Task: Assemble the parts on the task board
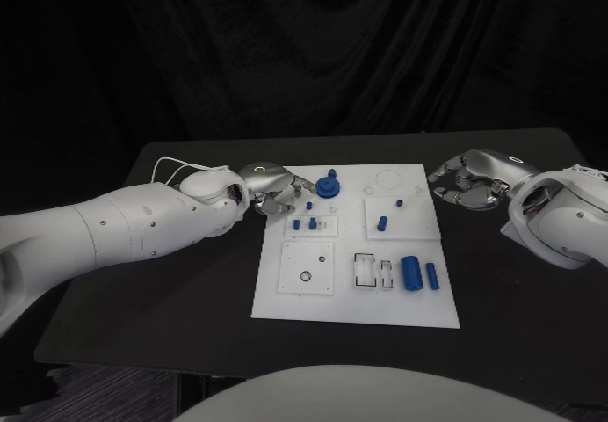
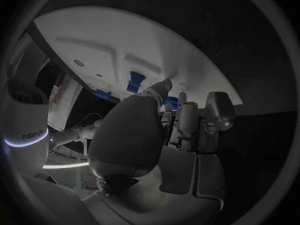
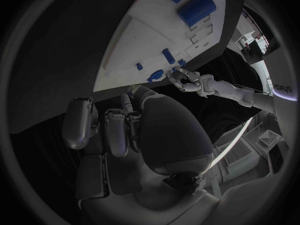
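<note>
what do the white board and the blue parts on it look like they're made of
The board looks like matte white plastic: flat and evenly pale, with no glare and raised square blocks on it. The blue parts, such as the big cylinder and the round knobbed piece, look like solid-coloured plastic with a dull, even finish, possibly printed or moulded; the pictures do not settle which.

One marking is legible. In the left wrist view, the robot's white body carries dark lettering just above its glowing ring; the lettering appears reversed and reads as "sharpa". In the right wrist view, the robot's white body (image 3: 281, 82) carries similar dark lettering, too small to read with certainty.
</note>
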{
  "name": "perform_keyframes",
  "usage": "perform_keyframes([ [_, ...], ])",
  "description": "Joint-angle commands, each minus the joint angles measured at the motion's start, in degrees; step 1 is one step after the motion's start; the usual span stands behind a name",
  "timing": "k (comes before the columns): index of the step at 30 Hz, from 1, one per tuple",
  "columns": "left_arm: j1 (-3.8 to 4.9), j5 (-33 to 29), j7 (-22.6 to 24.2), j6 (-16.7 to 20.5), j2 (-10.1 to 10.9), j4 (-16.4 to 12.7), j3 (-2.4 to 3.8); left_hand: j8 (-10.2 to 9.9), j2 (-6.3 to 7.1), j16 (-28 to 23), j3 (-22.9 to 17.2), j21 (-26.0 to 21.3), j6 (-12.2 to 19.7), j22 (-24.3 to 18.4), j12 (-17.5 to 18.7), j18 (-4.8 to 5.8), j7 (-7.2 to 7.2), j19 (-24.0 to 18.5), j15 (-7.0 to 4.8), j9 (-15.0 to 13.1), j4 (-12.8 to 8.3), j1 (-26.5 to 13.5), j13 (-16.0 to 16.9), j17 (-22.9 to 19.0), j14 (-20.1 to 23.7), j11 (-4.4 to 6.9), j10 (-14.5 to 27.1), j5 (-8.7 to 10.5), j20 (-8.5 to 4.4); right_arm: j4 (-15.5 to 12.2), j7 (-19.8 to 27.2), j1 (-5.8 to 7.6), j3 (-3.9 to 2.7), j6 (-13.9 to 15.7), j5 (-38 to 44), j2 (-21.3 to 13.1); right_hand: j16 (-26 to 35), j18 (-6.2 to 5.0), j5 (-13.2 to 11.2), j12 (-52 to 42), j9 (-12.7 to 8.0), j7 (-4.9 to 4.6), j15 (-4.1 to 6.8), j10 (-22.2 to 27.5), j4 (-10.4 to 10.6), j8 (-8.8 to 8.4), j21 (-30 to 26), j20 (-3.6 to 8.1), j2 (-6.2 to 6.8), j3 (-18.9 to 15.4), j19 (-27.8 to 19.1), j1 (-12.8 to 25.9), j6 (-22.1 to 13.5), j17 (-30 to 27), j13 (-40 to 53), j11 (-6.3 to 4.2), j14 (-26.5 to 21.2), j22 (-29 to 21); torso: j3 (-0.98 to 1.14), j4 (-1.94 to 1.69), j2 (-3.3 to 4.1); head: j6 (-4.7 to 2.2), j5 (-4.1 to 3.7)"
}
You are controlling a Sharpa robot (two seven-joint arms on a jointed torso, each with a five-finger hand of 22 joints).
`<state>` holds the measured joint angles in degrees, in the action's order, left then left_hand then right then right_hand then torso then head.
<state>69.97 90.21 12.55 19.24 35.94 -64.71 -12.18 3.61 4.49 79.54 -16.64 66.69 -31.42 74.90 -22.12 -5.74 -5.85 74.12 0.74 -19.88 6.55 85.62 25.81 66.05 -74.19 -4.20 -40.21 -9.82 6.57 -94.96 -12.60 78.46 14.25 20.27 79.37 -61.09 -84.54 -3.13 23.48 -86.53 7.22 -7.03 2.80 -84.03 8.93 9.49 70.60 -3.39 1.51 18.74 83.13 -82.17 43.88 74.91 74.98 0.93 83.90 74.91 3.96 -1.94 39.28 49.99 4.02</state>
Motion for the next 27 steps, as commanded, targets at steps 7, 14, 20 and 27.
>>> perform_keyframes([
  [7, -0.13, -2.6, 2.7, 11.0, 4.5, -1.2, 0.03, 0.1, -0.34, -12.6, 2.1, -18.7, -2.6, 2.8, -0.5, -2.54, 0.84, -14.1, -0.19, 1.4, 2.2, -2.2, 0.0, -17.6, 17.7, 0.36, 4.2, 0.31, 0.57, -0.7, -0.4, -0.09, -0.05, -0.3, 0.1, -0.7, 0.6, -1.23, 0.2, 1.5, -0.1, -0.15, -0.15, 0.1, -0.2, -0.23, -0.9, -0.14, 0.51, 0.5, -0.7, 0.5, 0.5, 10.1, 9.1, 0.31, 4.4, 9.2, -0.01, 0.02, 0.01, 0.01, 0.38],
  [14, -0.13, -26.6, 17.3, 11.0, 10.6, -3.6, 0.01, 0.2, -2.53, -53.9, 9.4, -55.0, -8.0, -13.1, -3.2, -2.96, 3.95, -43.6, 2.63, 4.8, 8.7, -4.8, -5.2, -42.3, 44.2, 2.08, 18.9, -0.45, 2.14, -1.6, -0.3, 2.29, -0.07, -1.8, 0.1, -1.1, 5.4, -1.44, -1.7, 12.3, 1.0, -0.38, -0.43, 10.5, -0.9, 1.58, -2.2, -0.39, 2.08, 1.2, -1.0, 1.2, 4.4, 5.9, -1.6, 0.73, 3.2, 8.9, -0.06, 0.03, 0.01, 0.01, 0.76],
  [20, -0.13, -49.6, 26.0, -1.0, 14.8, -6.8, 0.00, -0.4, -5.08, -77.3, 17.4, -63.4, -2.3, -26.6, 7.2, -4.39, 6.08, -59.7, -0.30, 8.8, 9.9, -8.7, -18.8, -60.3, 68.0, 4.59, 32.1, -2.01, 1.19, -1.2, -0.5, 5.32, -0.07, -4.6, 0.2, 0.2, 13.9, -3.23, -4.3, 38.8, 2.4, -0.81, -1.41, 35.4, -0.7, 2.51, -12.7, -1.12, 3.99, 2.1, -5.1, 1.5, 5.7, -1.4, -24.6, 1.82, 0.0, 5.8, -0.15, -0.03, -0.04, 0.01, 0.65],
  [27, -0.14, -74.1, 29.3, -14.4, 16.2, -12.1, -0.01, -1.1, -11.08, -79.4, 28.9, -64.4, 9.6, -51.4, 14.3, -3.52, 5.35, -68.5, 2.66, 14.8, 10.2, -10.4, -24.3, -65.9, 73.9, 5.17, 36.1, -0.97, 2.05, 0.5, 1.0, 6.29, -0.07, -7.7, 4.2, 2.3, 23.2, -4.90, -3.3, 49.4, 3.5, -0.93, -3.93, 46.4, -1.3, 1.98, -26.0, -2.90, 5.04, 2.7, -11.3, 1.2, 3.2, -9.5, -32.0, 4.63, -5.9, 1.8, -0.59, -0.54, -0.39, 0.01, 0.11],
])
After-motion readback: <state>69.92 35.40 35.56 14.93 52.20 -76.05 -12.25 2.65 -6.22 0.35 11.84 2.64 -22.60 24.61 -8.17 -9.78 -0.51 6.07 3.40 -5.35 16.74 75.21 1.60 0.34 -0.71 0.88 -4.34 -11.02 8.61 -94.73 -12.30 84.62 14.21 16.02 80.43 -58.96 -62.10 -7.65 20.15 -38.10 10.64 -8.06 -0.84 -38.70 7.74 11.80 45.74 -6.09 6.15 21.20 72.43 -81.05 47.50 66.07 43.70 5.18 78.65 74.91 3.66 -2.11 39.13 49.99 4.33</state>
